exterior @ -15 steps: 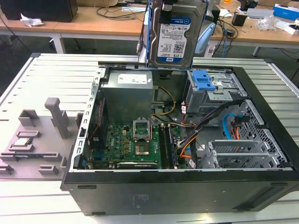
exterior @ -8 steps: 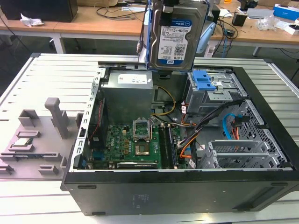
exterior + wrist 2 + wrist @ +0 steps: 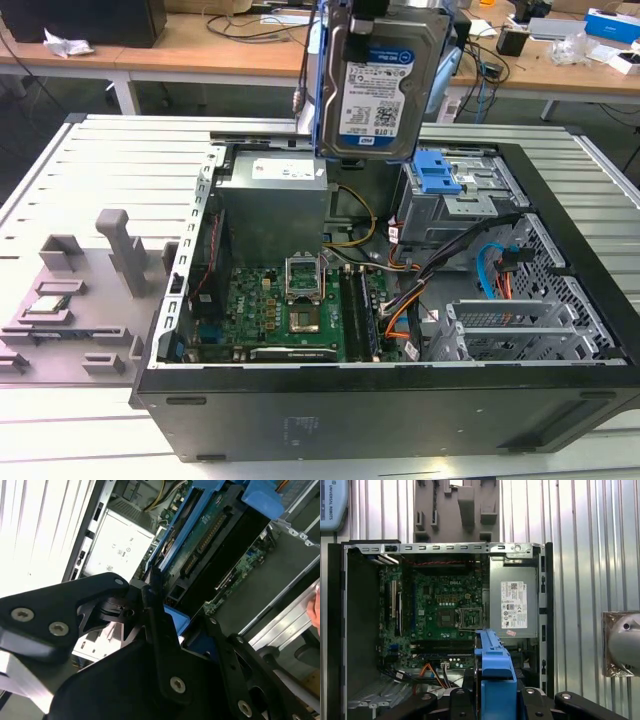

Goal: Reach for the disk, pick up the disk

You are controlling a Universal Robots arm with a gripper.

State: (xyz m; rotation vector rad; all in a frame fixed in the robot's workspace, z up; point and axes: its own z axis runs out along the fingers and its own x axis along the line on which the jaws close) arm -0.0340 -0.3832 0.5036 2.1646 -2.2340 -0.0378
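One disk (image 3: pixel 378 80) is all the tool (image 3: pixel 182 625) carries: the silver-grey drive hangs upright in the air above the open computer case (image 3: pixel 380 420), touching nothing of it, its white-and-blue labelled face turned toward the exterior view. Blue rails run down both of its long edges. In the second wrist view the black fingers (image 3: pixel 152 610) are clamped on the blue rail, with the disk's green circuit-board side (image 3: pixel 220 535) stretching away from them. In the first wrist view the same blue rail (image 3: pixel 492 675) stands edge-on between the black finger links, over the inside of the case. The case lies on its side with its panel off. Inside it, a grey power supply (image 3: pixel 272 185) sits at the far end, just to the left of the hanging disk in the exterior view, and the green motherboard (image 3: pixel 290 300) fills the floor of the case nearer the camera. Toward the exterior view's right of the power supply, still inside the case, is a metal drive cage (image 3: pixel 480 195) with a bright blue latch (image 3: pixel 438 172) on top, and orange and dark cables (image 3: pixel 400 300) run between the cage and the motherboard. The case rests on a ribbed metal tabletop (image 3: pixel 110 150). Just outside the case, on the exterior view's left, lies a grey fixture plate (image 3: pixel 100 330) with a small square processor chip (image 3: pixel 45 305) on it.
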